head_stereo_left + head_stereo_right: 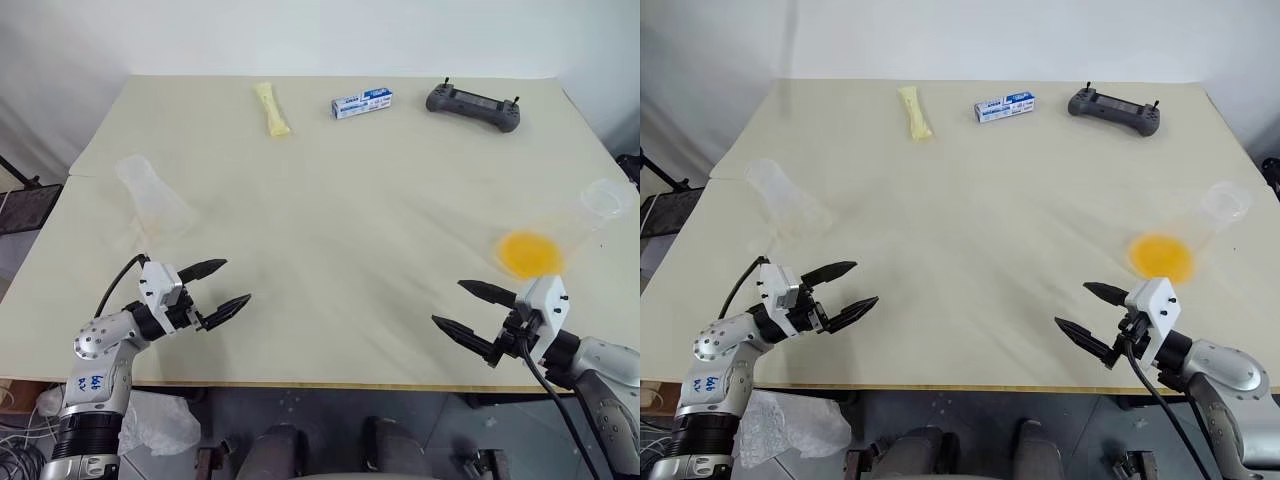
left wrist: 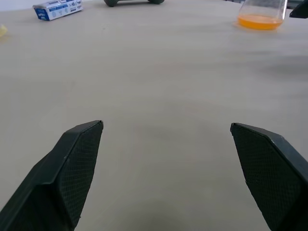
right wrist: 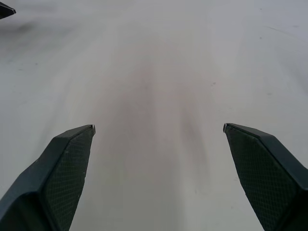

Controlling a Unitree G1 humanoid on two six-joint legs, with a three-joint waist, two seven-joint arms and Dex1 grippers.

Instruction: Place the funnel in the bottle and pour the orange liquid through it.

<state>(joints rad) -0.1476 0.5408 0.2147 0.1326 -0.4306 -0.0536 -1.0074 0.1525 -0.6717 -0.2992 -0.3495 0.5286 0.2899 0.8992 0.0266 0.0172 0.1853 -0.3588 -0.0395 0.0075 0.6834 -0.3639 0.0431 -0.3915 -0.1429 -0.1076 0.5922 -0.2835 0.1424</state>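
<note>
Printing was seen on the small blue-and-white box (image 1: 362, 102), which lay just beside the dark handheld controller (image 1: 473, 105), but its words were too small to be read. Blue marks, perhaps digits, were seen on the forearm of the left arm (image 1: 97, 381), well apart from the controller; they could not be made out with certainty.

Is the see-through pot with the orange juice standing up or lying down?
Standing up. The flask sits on its wide base, orange liquid pooled flat at the bottom, open rim on top.
</note>
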